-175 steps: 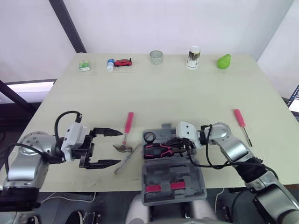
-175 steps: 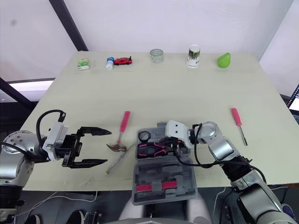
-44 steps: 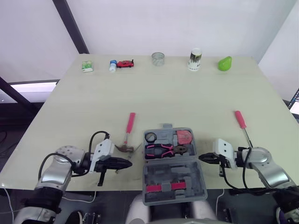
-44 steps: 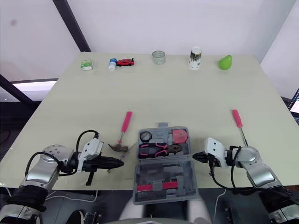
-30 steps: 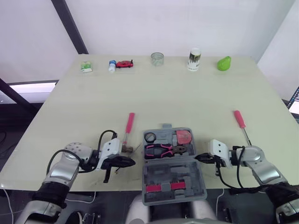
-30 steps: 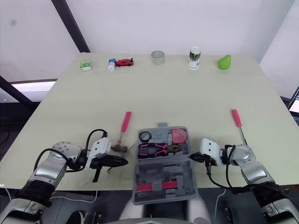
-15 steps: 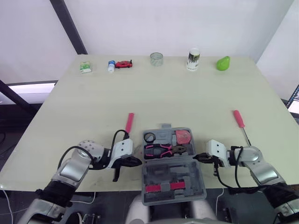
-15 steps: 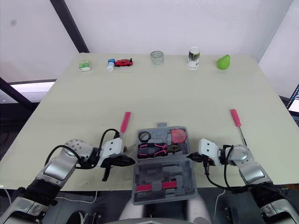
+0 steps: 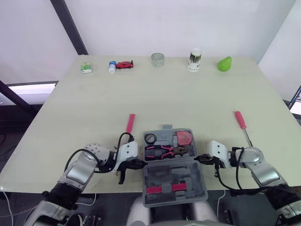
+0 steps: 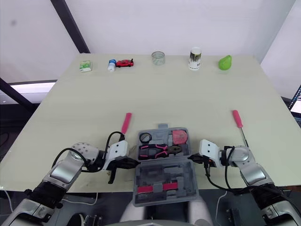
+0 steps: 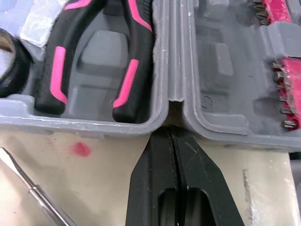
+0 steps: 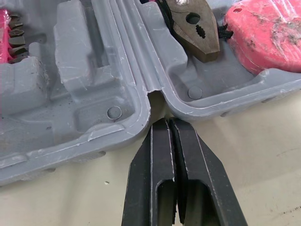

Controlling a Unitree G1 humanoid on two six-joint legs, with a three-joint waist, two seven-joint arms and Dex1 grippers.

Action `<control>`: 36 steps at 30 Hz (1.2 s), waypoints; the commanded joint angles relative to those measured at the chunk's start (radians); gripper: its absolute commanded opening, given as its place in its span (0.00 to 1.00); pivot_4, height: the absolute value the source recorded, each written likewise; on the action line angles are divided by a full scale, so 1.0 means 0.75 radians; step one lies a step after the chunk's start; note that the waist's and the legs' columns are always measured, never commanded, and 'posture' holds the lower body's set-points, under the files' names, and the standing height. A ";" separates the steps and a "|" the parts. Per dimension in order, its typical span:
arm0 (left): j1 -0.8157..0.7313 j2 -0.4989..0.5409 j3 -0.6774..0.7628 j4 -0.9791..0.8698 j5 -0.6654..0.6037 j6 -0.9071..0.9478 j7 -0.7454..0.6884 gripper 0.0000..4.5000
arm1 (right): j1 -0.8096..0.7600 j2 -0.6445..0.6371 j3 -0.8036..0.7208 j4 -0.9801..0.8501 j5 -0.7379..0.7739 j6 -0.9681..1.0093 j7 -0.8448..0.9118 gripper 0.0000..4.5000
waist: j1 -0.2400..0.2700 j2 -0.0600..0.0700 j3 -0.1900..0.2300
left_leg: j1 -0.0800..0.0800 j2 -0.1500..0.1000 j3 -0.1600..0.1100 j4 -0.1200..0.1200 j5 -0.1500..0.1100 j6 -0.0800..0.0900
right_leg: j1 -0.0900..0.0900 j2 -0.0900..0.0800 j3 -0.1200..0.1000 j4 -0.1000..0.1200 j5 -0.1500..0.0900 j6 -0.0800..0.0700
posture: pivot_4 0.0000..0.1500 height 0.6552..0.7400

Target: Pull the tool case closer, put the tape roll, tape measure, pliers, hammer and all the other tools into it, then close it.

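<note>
- Left gripper (image 11: 172, 134): shut finger against finger with nothing between, tips set at the small notch in the hinge line, low and centre in the left wrist view.
- Right gripper (image 12: 168, 123): likewise pressed shut and empty, tips touching the matching hinge notch on the opposite side wall.
- Tool case (image 9: 175, 176): lay open and flat at the lower centre of the head view, bracketed left and right by the two grippers; near half seemed to reach the front edge of the table (image 9: 188, 94).
- Looked like grey moulded plastic with shaped recesses, a pink bit strip in the near half and a carry handle at the far rim.
- Already seated in the far half: pliers (image 9: 162, 151) with black-and-pink grips at centre, tape roll (image 9: 150, 138) at upper left, pink tape measure (image 9: 185, 139) at upper right.
- Judged stiff and fairly light, though heavier with steel inside; likely to slide easily on the smooth tabletop and to pivot if pushed from one side alone.
- Hinge notch judged a thin purchase, fit for nudging or steadying; side walls or far rim better for taking hold, and the far half's rim for folding shut.
- Hinge probably thin plastic, so worth an even lift from both sides.
- Outside the case: hammer (image 9: 130, 123), pink handle just up and left of it; pink-handled screwdriver (image 9: 241, 121) well apart at the right.
- A bare metal shaft (image 11: 28, 188) lay beside the case wall at lower left of the left wrist view; kind of tool impossible to tell.
</note>
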 commanded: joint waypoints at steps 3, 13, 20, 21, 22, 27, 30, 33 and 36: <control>-0.032 -0.038 -0.010 0.022 0.007 -0.006 0.031 0.00 | 0.001 -0.007 -0.005 -0.094 0.033 0.038 0.020 0.02 | 0.005 0.000 0.000 | 0.000 0.000 0.000 0.001 0.000 0.000 | 0.000 0.000 0.000 0.000 0.000 0.000 | 1.00 1.00; -0.083 -0.073 0.003 0.048 -0.004 0.029 0.020 0.00 | 0.021 -0.013 -0.025 -0.139 0.045 0.084 -0.006 0.02 | 0.014 0.000 0.000 | 0.000 0.000 0.000 0.001 0.000 0.000 | 0.000 0.000 0.000 0.000 0.000 0.000 | 1.00 1.00; -0.178 -0.127 -0.024 0.168 0.047 0.004 0.046 0.00 | -0.021 0.034 -0.054 -0.092 0.024 0.057 -0.103 0.02 | 0.020 0.000 0.000 | -0.001 0.000 0.000 0.002 0.000 0.000 | 0.000 0.000 0.000 0.000 0.000 0.000 | 1.00 1.00; -0.192 -0.133 -0.025 0.185 0.056 -0.001 0.052 0.00 | -0.025 0.038 -0.056 -0.087 0.021 0.054 -0.112 0.02 | 0.020 0.000 0.000 | -0.001 0.000 0.000 0.002 0.000 0.000 | 0.000 0.000 0.000 0.000 0.000 0.001 | 1.00 1.00; -0.208 -0.140 -0.023 0.204 0.064 -0.007 0.058 0.00 | -0.029 0.043 -0.057 -0.083 0.020 0.053 -0.120 0.02 | 0.022 0.000 0.000 | -0.001 0.000 0.000 0.003 0.000 0.000 | 0.000 0.000 0.000 0.000 0.000 0.001 | 1.00 1.00; -0.270 -0.158 -0.010 0.291 0.096 -0.039 0.088 0.00 | -0.045 0.067 -0.064 -0.068 0.003 0.044 -0.155 0.02 | 0.029 0.000 0.000 | -0.001 0.000 0.000 0.003 0.000 0.000 | 0.000 0.000 0.000 0.000 0.001 0.001 | 1.00 1.00; -0.295 -0.163 -0.001 0.329 0.104 -0.054 0.102 0.00 | -0.056 0.081 -0.067 -0.055 -0.006 0.038 -0.171 0.02 | 0.030 0.000 0.000 | -0.001 0.000 0.000 0.003 0.000 0.000 | 0.000 0.000 0.000 0.001 0.001 0.001 | 1.00 1.00; -0.315 -0.161 0.008 0.367 0.108 -0.070 0.106 0.00 | -0.075 0.102 -0.065 -0.034 -0.018 0.030 -0.191 0.02 | 0.030 0.000 0.000 | -0.001 0.000 0.000 0.003 0.000 0.000 | 0.001 0.000 0.000 0.001 0.001 0.001 | 1.00 1.00; -0.327 -0.158 0.014 0.389 0.106 -0.079 0.107 0.00 | -0.085 0.117 -0.062 -0.021 -0.026 0.024 -0.199 0.02 | 0.029 0.000 0.000 | -0.001 0.000 0.000 0.003 0.000 0.000 | 0.000 0.000 0.000 0.001 0.001 0.001 | 1.00 1.00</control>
